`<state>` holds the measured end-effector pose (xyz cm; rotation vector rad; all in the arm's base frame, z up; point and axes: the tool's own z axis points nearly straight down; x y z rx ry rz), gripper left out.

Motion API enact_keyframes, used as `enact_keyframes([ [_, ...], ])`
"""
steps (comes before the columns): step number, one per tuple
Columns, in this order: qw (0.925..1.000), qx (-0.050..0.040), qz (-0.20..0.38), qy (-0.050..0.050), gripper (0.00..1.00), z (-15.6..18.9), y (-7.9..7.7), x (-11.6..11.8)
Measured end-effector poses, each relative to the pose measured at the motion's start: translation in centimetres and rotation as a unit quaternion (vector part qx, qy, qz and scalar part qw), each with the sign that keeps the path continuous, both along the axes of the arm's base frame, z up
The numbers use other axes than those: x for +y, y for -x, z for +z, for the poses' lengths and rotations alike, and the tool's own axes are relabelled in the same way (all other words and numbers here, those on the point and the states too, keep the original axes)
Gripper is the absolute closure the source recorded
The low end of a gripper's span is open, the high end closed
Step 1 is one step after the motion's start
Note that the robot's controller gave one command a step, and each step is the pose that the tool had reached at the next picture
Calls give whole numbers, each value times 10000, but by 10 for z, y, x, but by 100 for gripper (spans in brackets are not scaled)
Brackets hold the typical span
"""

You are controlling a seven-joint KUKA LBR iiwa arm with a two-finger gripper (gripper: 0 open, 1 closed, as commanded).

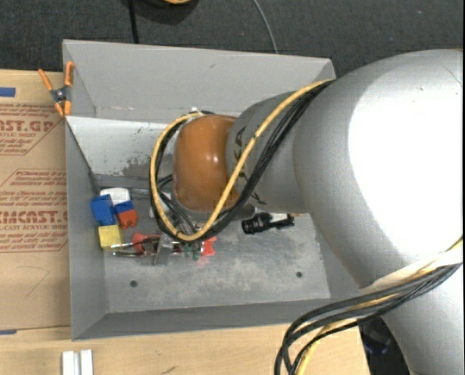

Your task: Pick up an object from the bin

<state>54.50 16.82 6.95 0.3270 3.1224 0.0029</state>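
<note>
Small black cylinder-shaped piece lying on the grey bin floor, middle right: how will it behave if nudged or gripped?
The black cylinder-shaped piece lies on its side on the bare grey bin floor, so a sideways nudge would probably roll it. It looks rigid and small, likely light. Its sheen hints at a smooth surface that may slip.

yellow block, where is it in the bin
Camera view: the yellow block lies at the left of the bin floor, just below the blue block.

Silver arm (388,162) angled down, orange wrist cover (199,166)
</note>
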Motion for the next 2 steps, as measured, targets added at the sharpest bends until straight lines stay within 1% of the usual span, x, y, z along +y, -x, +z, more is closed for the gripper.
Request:
enact_keyframes([
  [1,10000,-1,1,0,100,1,0,0],
  [2,10000,32,2,8,100,8,2,0],
])
